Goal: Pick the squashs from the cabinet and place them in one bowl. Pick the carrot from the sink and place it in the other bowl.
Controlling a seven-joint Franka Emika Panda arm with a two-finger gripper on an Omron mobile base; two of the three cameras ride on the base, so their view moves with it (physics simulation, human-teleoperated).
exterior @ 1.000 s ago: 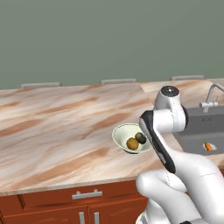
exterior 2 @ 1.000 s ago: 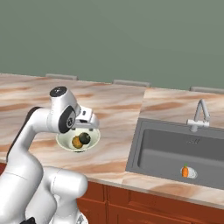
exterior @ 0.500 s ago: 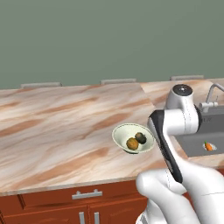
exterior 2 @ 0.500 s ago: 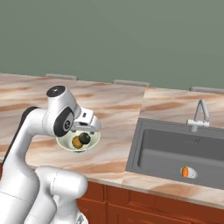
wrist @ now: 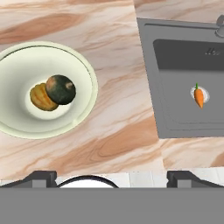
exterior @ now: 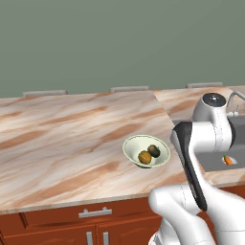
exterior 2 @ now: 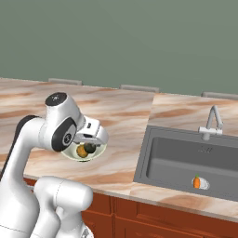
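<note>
The pale green-cream bowl [wrist: 89, 72] stands on the marble counter and holds two squashs, one dark green [wrist: 61, 89] and one orange-brown [wrist: 41, 98]. In the left base view the same bowl [exterior: 134, 143] sits just left of my arm. The carrot [wrist: 199, 96] lies on the drain of the dark grey sink [wrist: 175, 118], also seen as the carrot [exterior 2: 197, 182] near the sink's front wall. My gripper [wrist: 112, 178] hangs open above the counter between bowl and sink, with nothing between its fingertips [wrist: 40, 177]. The other bowl is out of view.
A slim silver tap [exterior 2: 213, 122] stands at the back rim of the sink [exterior 2: 153, 153]. Low red-brown drawers with short handles [exterior: 95, 213] run under the counter's front edge. A grey-green wall rises behind the counter.
My arm has swung a little to the right, away from over the bowl toward the sink. The bowl, squashs and carrot have stayed put, and the gripper has stayed open.
</note>
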